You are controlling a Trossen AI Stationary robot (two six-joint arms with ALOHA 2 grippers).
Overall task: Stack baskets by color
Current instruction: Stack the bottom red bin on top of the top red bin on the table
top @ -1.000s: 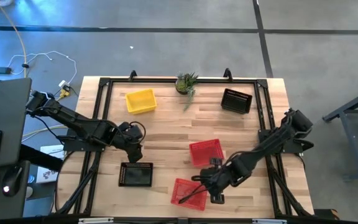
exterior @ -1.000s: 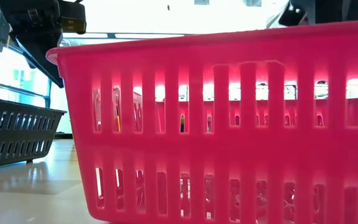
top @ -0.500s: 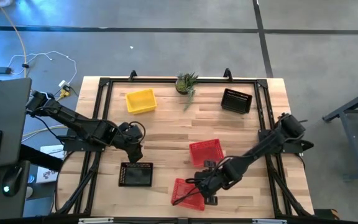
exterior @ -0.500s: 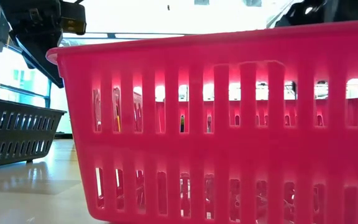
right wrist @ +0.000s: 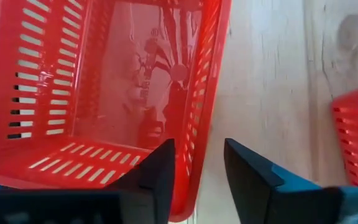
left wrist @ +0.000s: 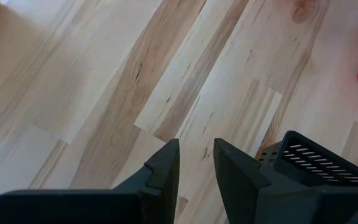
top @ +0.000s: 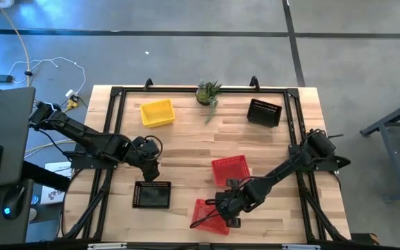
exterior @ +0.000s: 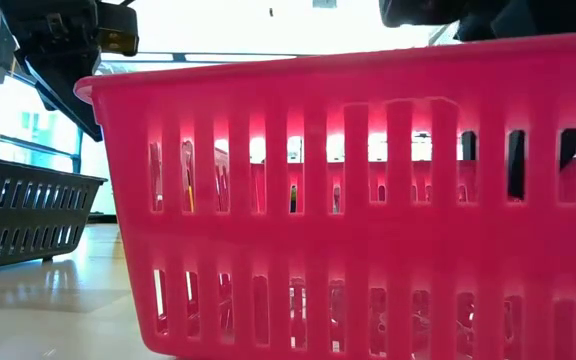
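Note:
Near the table's front edge stands a red basket [top: 207,217], which fills the low view [exterior: 348,200]. My right gripper [top: 226,212] is down at its right wall [right wrist: 199,163], open, one finger inside the basket and one outside; I see no touch. A second red basket [top: 230,169] sits just beyond it. My left gripper [top: 148,164] hangs open and holds nothing, above the table just beyond a black basket [top: 152,195] that also shows in the left wrist view [left wrist: 312,163]. A yellow basket [top: 157,112] and another black basket [top: 264,112] stand at the back.
A small potted plant [top: 208,92] stands at the middle of the far edge. Bare wood lies in the table's centre between the baskets. A black frame [top: 117,94] runs around the table top.
My right gripper has come down and a little toward the table's left, over the near red basket's right wall; its dark fingers now show through the basket's slots in the low view. The baskets have kept their places.

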